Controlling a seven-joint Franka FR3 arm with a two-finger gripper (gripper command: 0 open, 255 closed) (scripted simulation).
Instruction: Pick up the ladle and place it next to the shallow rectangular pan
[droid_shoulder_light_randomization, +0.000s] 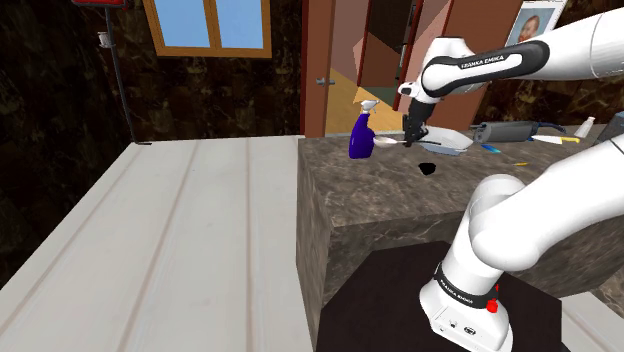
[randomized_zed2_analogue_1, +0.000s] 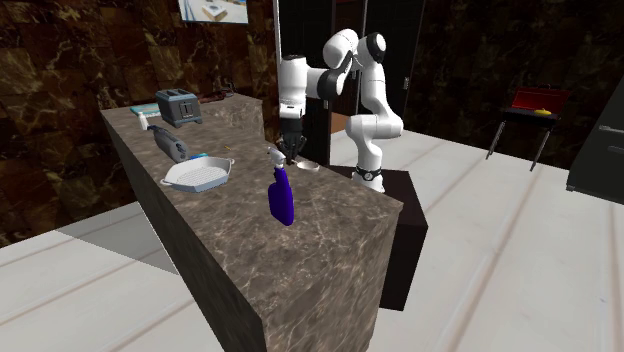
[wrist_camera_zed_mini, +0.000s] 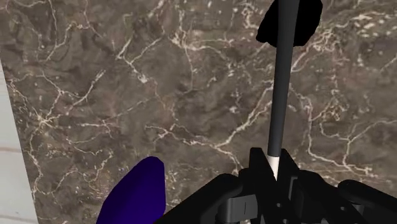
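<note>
My gripper (wrist_camera_zed_mini: 272, 170) is shut on the pale tip of a ladle (wrist_camera_zed_mini: 280, 95) with a thin black handle. The handle runs straight out from the fingers over a black thing (wrist_camera_zed_mini: 289, 22), which lies on the dark marble counter (wrist_camera_zed_mini: 159, 95). In the shoulder view the gripper (droid_shoulder_light_randomization: 413, 137) points down with the ladle's bowl (droid_shoulder_light_randomization: 428, 168) just to its left. The shallow rectangular pan (droid_shoulder_light_randomization: 447, 143), white with small handles, lies on the counter right behind the gripper. In the second exterior view the pan (randomized_zed2_analogue_1: 197, 176) sits to the left of the gripper (randomized_zed2_analogue_1: 291, 150).
A dark blue spray bottle (droid_shoulder_light_randomization: 361, 135) (randomized_zed2_analogue_1: 282, 198) (wrist_camera_zed_mini: 133, 194) stands close beside the gripper, near the counter's edge. A toaster (randomized_zed2_analogue_1: 176, 105) and a grey hand tool (randomized_zed2_analogue_1: 170, 143) sit further along the counter. The counter drops off to pale floor (droid_shoulder_light_randomization: 150, 250).
</note>
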